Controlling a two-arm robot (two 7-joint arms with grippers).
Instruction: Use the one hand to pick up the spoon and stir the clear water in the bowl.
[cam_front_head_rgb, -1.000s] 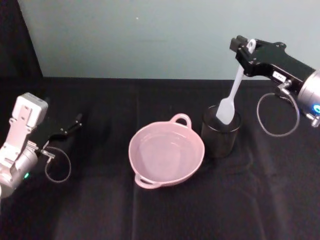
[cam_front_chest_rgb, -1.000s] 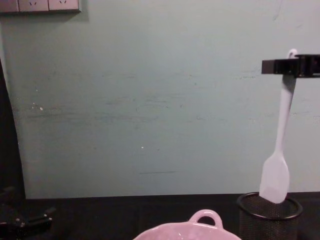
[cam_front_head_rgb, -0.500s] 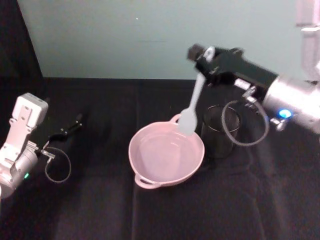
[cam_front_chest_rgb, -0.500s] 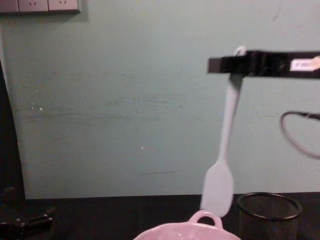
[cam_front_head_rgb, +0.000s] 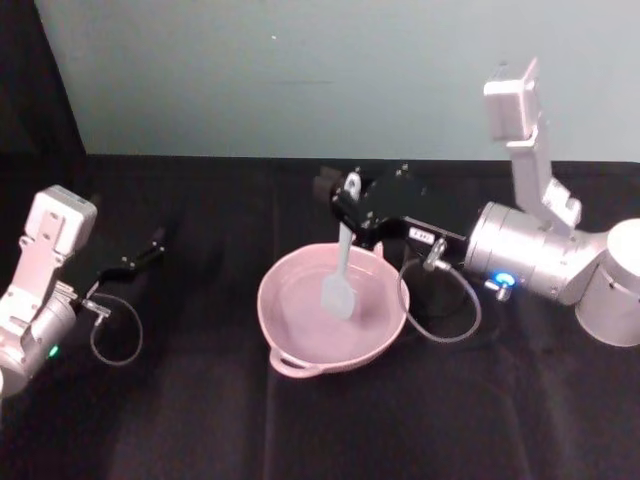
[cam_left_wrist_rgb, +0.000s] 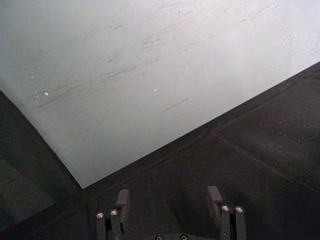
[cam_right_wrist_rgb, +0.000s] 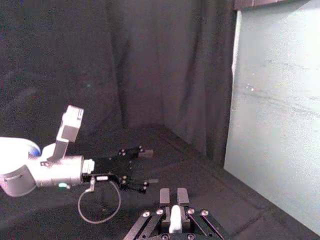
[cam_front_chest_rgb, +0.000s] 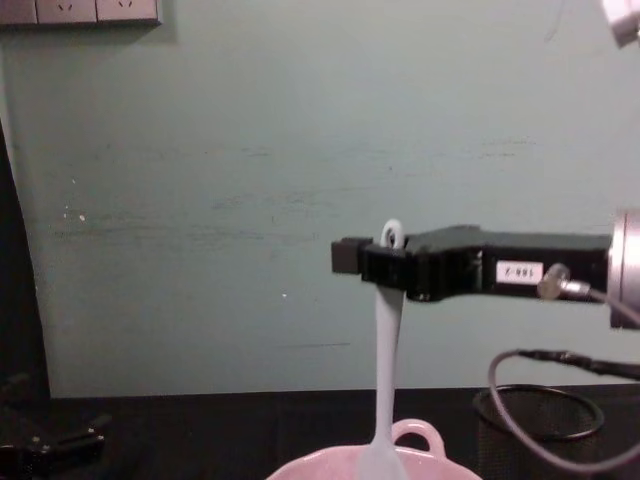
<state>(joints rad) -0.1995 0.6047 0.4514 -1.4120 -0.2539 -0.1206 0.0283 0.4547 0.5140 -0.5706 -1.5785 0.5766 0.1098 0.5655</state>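
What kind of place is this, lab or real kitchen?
Probably a lab test bench, not a kitchen: a table draped in black cloth, a bare teal wall, black curtains, and just a bowl and mesh cup as props.

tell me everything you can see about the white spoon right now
The spoon is long, slim and white, plastic-looking, with a flat spatula-like blade and a small ring hole at the handle tip. It hangs nearly upright, blade down. The right gripper is shut on the handle just under the ring. The blade reaches down inside the pink bowl; whether it touches the water is unclear.
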